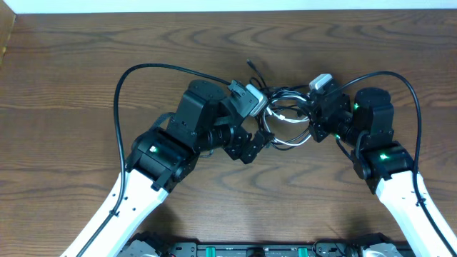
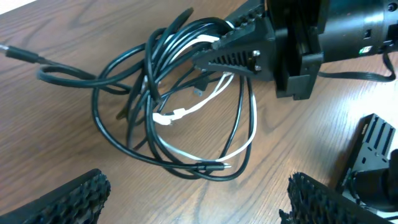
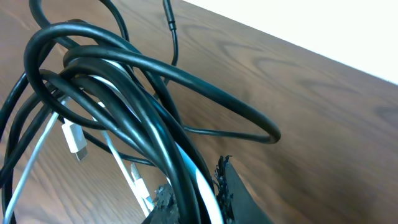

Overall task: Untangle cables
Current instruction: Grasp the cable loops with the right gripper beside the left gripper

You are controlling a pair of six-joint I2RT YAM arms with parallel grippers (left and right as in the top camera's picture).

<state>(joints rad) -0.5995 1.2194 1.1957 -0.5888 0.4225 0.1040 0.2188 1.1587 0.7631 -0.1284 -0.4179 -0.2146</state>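
Black and white cables (image 2: 180,113) lie tangled; we find the right gripper (image 2: 217,51) clamped on them, the left gripper (image 2: 199,190) spread wide.

- The left arm (image 1: 161,153), with a white lower link and black upper joints, angles inward from the near left, its elbow bent.
- The left black two-finger gripper (image 2: 193,202) is spread wide, and its ridged fingertips (image 2: 68,199) grip nothing.
- The right arm (image 1: 385,160), also white and black, angles inward from the near right.
- The right black two-finger gripper (image 2: 236,50) is pinched tight on the thin black and white cables (image 2: 163,117).
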